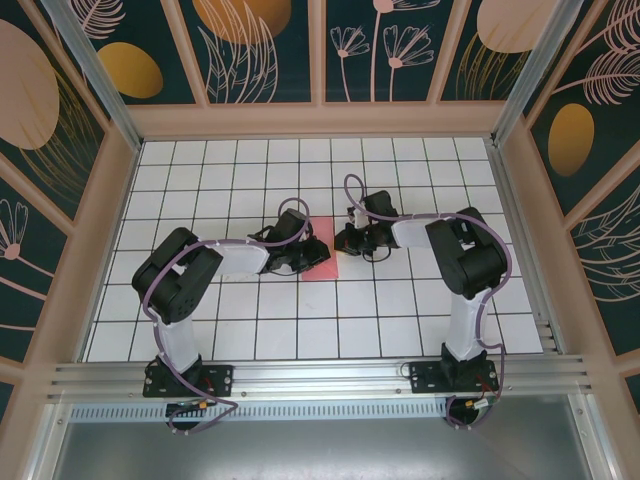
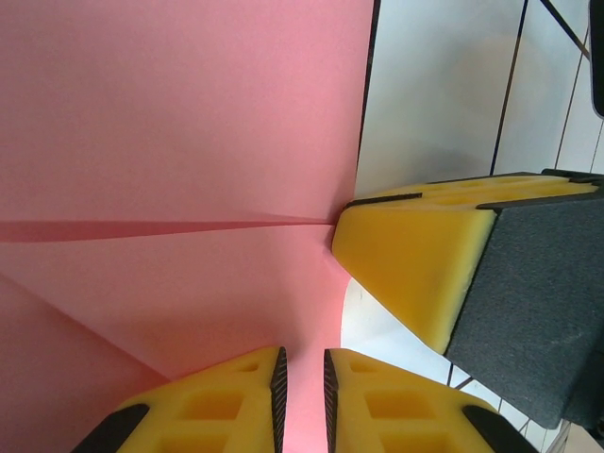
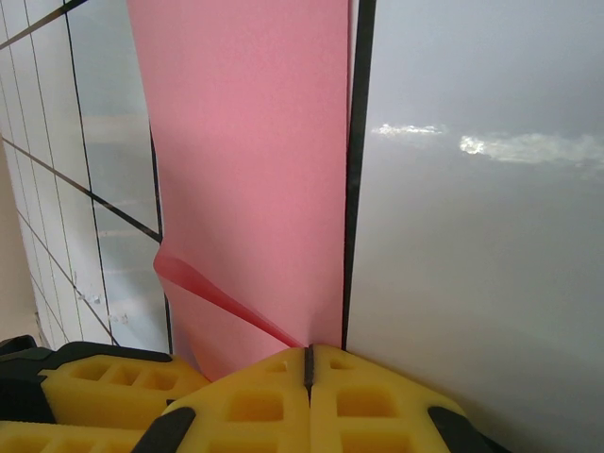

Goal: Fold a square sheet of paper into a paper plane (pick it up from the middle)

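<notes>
Near the middle of the white tiled table (image 1: 200, 330), the left gripper (image 1: 303, 256) leans over the pink paper sheet (image 1: 320, 266) from its 9 o'clock side, jaws parted by a thin slit with pink showing through it. The sheet lies mostly flat, with a crease across it and one flap raised. At its 2 o'clock edge the right gripper (image 1: 345, 240) is clenched tight, tips touching the paper's border; whether any paper is pinched I cannot tell.

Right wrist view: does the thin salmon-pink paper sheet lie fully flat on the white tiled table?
No: a fold of the thin salmon-pink paper sheet rises off the white tiled table by the right gripper.
</notes>
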Robot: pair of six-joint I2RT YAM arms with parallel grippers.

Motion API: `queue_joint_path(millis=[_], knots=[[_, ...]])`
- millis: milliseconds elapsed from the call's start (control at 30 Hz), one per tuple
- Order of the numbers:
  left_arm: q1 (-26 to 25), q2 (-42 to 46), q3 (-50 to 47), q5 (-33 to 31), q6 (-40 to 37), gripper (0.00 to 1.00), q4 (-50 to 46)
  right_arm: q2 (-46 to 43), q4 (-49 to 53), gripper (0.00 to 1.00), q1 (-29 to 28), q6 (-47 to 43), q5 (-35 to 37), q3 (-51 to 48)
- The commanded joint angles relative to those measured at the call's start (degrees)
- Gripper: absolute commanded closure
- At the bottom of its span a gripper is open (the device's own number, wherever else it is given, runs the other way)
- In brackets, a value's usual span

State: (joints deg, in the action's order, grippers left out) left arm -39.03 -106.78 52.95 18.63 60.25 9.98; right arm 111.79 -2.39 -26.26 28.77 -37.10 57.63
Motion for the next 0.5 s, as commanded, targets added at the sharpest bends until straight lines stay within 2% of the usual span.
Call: queue_joint_path(millis=[0, 467], knots=[[-0.2, -0.9, -0.4, -1.3, 0.6, 0.78, -1.4, 2.2, 1.9, 0.96, -0.5, -1.4, 2.5, 1.1], [-0.2, -1.2, -1.4, -2.1, 1.8, 0.78, -1.7, 2.2, 3.1, 0.95, -0.7, -0.8, 2.6, 2.4]])
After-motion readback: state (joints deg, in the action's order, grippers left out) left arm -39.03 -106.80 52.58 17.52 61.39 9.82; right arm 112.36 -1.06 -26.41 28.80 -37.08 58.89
